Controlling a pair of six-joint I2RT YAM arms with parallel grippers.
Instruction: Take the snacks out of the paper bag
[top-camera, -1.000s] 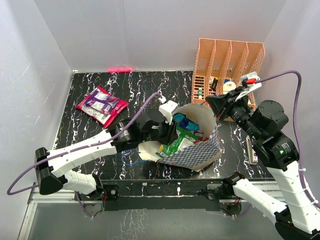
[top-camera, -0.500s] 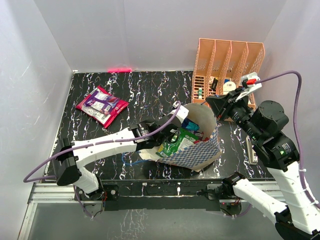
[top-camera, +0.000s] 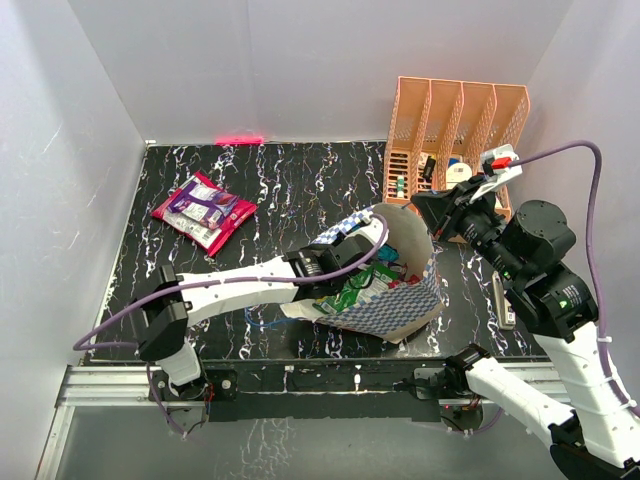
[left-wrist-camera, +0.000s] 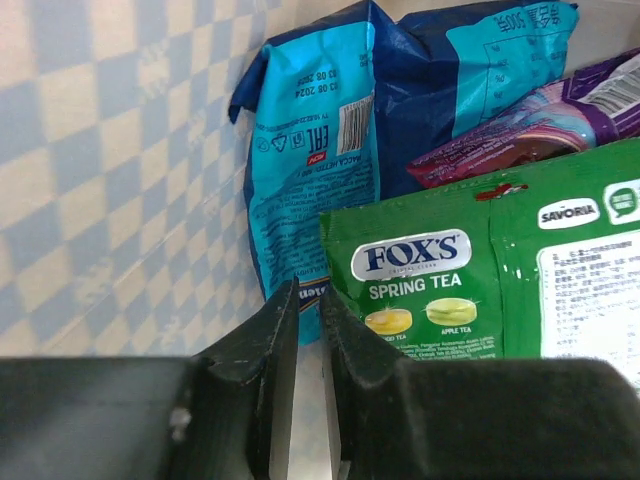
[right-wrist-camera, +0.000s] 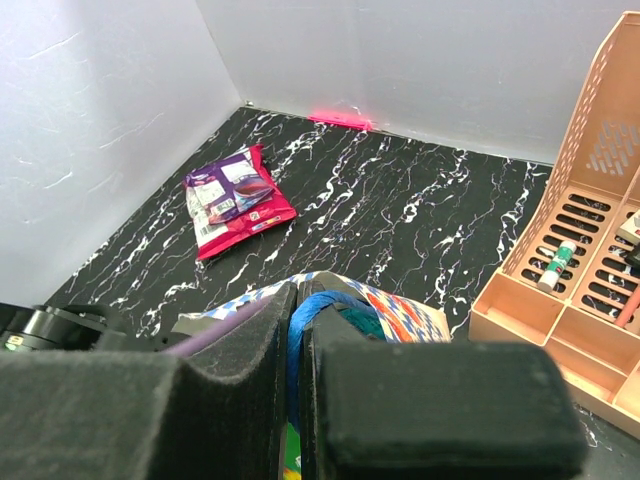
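Observation:
The blue-and-white checkered paper bag (top-camera: 400, 300) stands tilted at the table's middle, mouth facing up. My left arm reaches into it, so the top view hides that gripper's tips. In the left wrist view the left gripper (left-wrist-camera: 307, 295) shows a narrow slit, its tips at the lower edge of a blue snack packet (left-wrist-camera: 320, 170). A green packet (left-wrist-camera: 450, 290) and a purple one (left-wrist-camera: 540, 130) lie beside it. My right gripper (right-wrist-camera: 297, 295) is shut on the bag's blue cord handle above the bag's rim (right-wrist-camera: 470, 305). A magenta packet (top-camera: 203, 210) lies on the table at the far left.
A peach-orange slotted organizer (top-camera: 455, 150) with small items stands at the back right, close behind my right gripper (top-camera: 425, 205). A slim silver object (top-camera: 503, 295) lies right of the bag. White walls enclose the black marbled table (top-camera: 300, 180).
My left arm has pushed deeper into the bag's mouth and its jaws have narrowed. The bag's back rim has folded inward behind the arm. The right arm has not moved.

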